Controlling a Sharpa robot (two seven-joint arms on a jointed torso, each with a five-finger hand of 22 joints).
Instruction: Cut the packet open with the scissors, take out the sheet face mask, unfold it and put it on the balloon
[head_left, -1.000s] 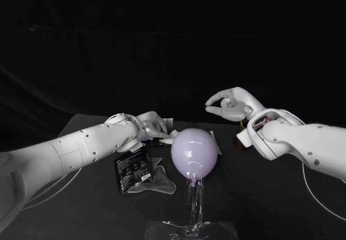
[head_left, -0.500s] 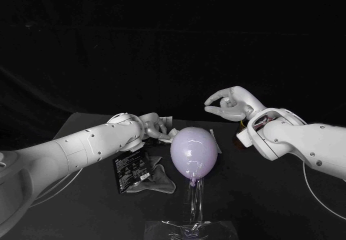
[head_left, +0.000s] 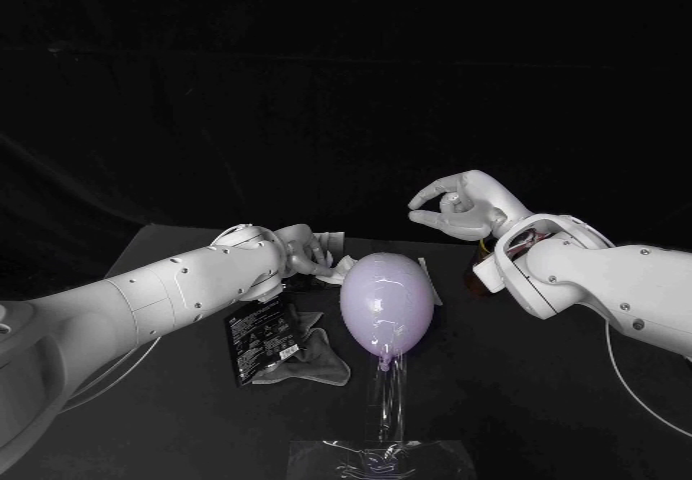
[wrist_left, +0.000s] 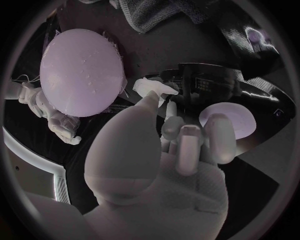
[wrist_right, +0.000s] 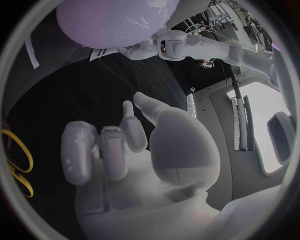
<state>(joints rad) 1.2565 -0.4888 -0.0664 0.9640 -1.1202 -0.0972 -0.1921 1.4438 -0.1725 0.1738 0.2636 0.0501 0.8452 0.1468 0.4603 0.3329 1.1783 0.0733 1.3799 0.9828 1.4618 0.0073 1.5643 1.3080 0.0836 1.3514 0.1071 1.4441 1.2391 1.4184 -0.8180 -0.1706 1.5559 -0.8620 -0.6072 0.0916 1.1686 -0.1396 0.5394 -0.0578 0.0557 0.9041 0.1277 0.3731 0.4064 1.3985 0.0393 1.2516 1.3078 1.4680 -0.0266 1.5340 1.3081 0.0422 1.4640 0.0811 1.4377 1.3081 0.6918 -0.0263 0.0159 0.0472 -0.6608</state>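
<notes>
Since a second ago: the sheet mask (wrist_left: 155, 90) and the left hand (head_left: 300, 252) holding it have crept a touch closer to the balloon (head_left: 387, 303). The right hand (head_left: 459, 208), the balloon and the packet (head_left: 265, 335) sit as they did.
Mask: a small white wad, folded, up off the table, just beside the balloon's far end at about 11 o'clock. I cannot tell whether it touches the balloon.
Left hand: pinching the mask between thumb and a fingertip, the other fingers curled beside it.
Balloon: lilac, glossy, egg-shaped, tilted on a clear stand (head_left: 387, 400) that runs down to 6 o'clock.
Right hand: raised at 1 o'clock of the balloon and well apart from it. The thumb and a fingertip meet in a ring, the rest is curled in, and nothing is in it.
Packet: black with pale print, lying flat at 8 o'clock of the balloon.
Beside the packet: a crumpled dark grey cloth, touching the packet's near corner.
Scissors (wrist_right: 14, 161): yellow loops sticking up from a brown jar under the right hand.
Surface: a black table (head_left: 548, 400).
Room: a black cloth backdrop (head_left: 346, 120) behind the table.
</notes>
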